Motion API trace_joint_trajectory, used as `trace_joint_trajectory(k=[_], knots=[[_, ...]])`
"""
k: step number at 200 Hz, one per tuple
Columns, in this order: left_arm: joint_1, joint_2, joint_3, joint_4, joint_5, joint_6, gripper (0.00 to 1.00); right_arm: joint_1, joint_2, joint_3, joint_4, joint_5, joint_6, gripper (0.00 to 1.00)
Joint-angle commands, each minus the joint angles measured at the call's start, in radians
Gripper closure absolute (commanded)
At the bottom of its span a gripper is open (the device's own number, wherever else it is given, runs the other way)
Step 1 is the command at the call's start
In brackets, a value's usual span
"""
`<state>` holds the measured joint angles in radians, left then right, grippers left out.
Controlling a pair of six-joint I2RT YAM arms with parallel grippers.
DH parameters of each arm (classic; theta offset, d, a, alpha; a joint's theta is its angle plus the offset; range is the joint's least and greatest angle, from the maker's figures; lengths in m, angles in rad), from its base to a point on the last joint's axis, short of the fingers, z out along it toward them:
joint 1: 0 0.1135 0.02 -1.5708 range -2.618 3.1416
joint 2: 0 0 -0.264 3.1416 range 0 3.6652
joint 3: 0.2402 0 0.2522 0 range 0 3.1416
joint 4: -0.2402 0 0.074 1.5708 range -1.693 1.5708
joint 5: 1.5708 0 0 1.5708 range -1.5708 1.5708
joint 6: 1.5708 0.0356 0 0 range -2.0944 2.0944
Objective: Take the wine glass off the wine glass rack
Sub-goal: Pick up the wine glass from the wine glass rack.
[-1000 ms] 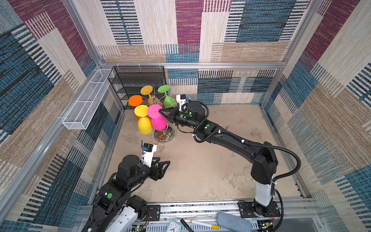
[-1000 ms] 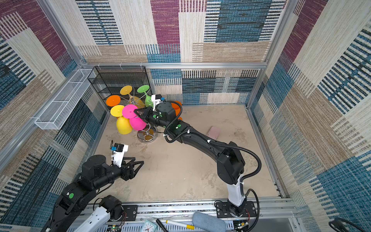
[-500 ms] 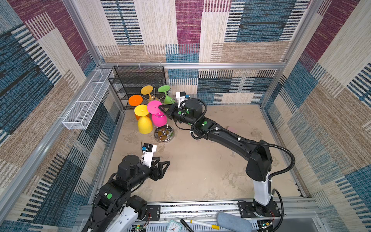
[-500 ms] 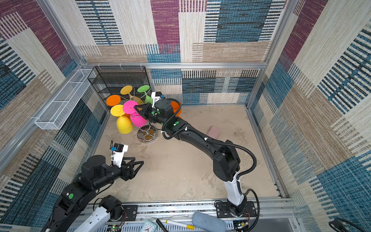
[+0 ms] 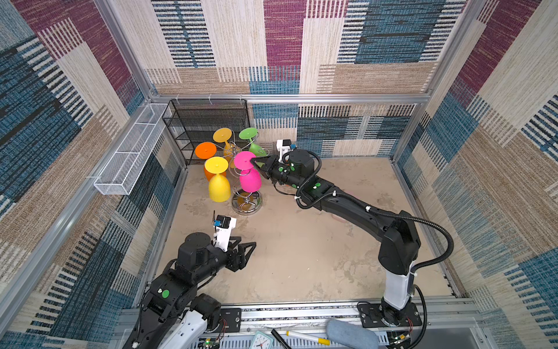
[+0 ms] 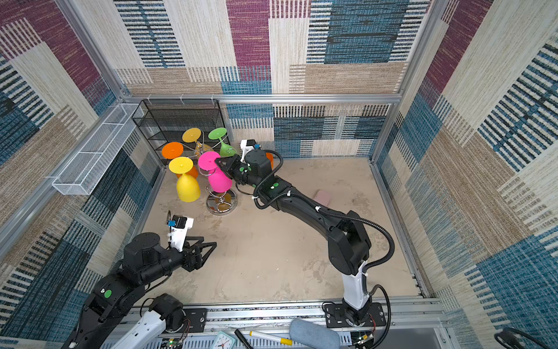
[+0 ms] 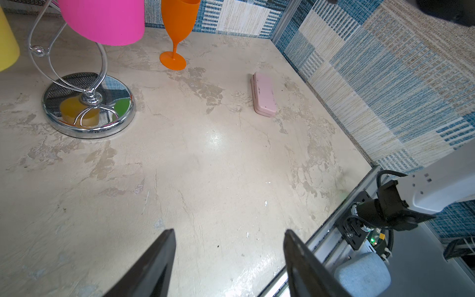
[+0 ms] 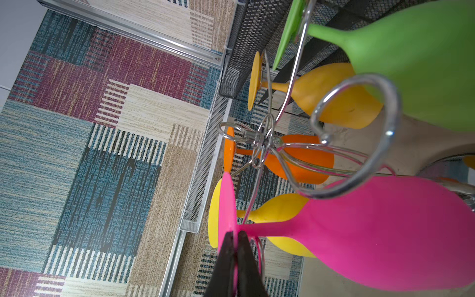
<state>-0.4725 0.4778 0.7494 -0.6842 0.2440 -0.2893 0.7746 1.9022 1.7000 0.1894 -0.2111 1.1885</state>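
The wine glass rack (image 5: 246, 203) (image 6: 221, 205), a chrome wire stand on a round mirrored base, is at the back left. A pink wine glass (image 5: 250, 180) (image 6: 219, 180) (image 8: 372, 231) hangs bowl-down from it. My right gripper (image 5: 254, 161) (image 6: 218, 162) (image 8: 234, 233) is shut on the rim of its foot disc (image 8: 226, 205). A chrome loop curls beside the stem close to my fingers. Yellow (image 5: 219, 188), orange (image 5: 205, 150), amber (image 5: 222, 135) and green (image 5: 255, 148) glasses also hang there. My left gripper (image 5: 250, 245) (image 6: 211, 244) (image 7: 228, 231) is open over bare table, near the front.
An orange glass (image 7: 177, 25) (image 6: 270, 158) stands upright on the table behind my right wrist. A pink case (image 7: 263, 95) (image 6: 322, 196) lies right of the rack. A black mesh shelf (image 5: 208, 121) stands behind the rack. A white mesh basket (image 5: 133, 148) hangs on the left wall.
My right gripper, shut on the pink glass's foot, went level toward the back and then shifted right, and the glass moved with it. The left arm has not moved.
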Motion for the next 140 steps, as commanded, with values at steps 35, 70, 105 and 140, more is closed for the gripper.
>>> trace_joint_trajectory(k=[35, 70, 105, 140], knots=[[0.002, 0.005, 0.001, 0.042, 0.017, 0.026, 0.31, -0.005, -0.077, -0.092, 0.11, 0.018, 0.003, 0.99], [0.0, 0.008, 0.001, 0.043, 0.015, 0.026, 0.3, -0.008, -0.144, -0.184, 0.126, 0.027, -0.014, 0.98], [0.001, 0.014, 0.002, 0.043, 0.018, 0.028, 0.31, -0.01, -0.233, -0.301, 0.138, 0.046, -0.036, 0.99], [0.001, 0.02, 0.001, 0.043, 0.015, 0.026, 0.3, -0.01, -0.324, -0.408, 0.149, 0.06, -0.083, 1.0]])
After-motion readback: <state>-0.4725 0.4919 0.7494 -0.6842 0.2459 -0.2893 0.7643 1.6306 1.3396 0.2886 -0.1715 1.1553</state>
